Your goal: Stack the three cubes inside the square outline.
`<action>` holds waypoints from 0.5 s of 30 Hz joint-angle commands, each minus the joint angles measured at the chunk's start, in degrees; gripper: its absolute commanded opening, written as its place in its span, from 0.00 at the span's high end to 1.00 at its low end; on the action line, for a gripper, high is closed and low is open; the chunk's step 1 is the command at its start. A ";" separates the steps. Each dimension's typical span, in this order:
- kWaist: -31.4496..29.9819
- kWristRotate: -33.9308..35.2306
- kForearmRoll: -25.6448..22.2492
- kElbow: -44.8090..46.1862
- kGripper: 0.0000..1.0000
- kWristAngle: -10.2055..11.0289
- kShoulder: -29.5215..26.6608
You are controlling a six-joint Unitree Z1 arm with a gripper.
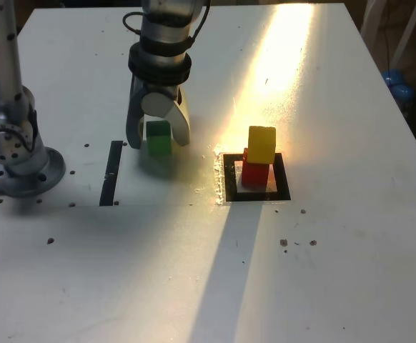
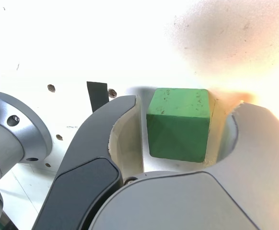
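Between the spread jaws of the gripper point(image 2: 186, 125), the green cube point(image 2: 178, 124) is located, with a gap visible on each side in the wrist view; no grip is shown. The cube is seated on the white table point(image 1: 322, 271), beside the black tape strip point(image 1: 111, 173). In the exterior view, the red cube point(image 1: 255, 174) is positioned inside the square outline point(image 1: 284, 176), to the right of the gripper, with the yellow cube point(image 1: 261, 145) stacked on top. Closure on the green cube should be completed before any lift is attempted.
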State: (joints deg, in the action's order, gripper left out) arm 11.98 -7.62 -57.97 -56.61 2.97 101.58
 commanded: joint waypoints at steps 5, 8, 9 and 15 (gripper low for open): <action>0.06 -0.05 -0.15 -0.17 0.67 -0.16 0.28; 0.06 -0.07 -0.21 -0.23 0.67 -0.16 0.28; 0.06 -0.08 -0.27 -0.28 0.67 -0.16 0.28; -0.04 -0.27 -2.58 -2.34 0.67 -0.04 -0.07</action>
State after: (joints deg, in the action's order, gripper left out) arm 11.98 -7.73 -59.57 -58.08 2.89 101.58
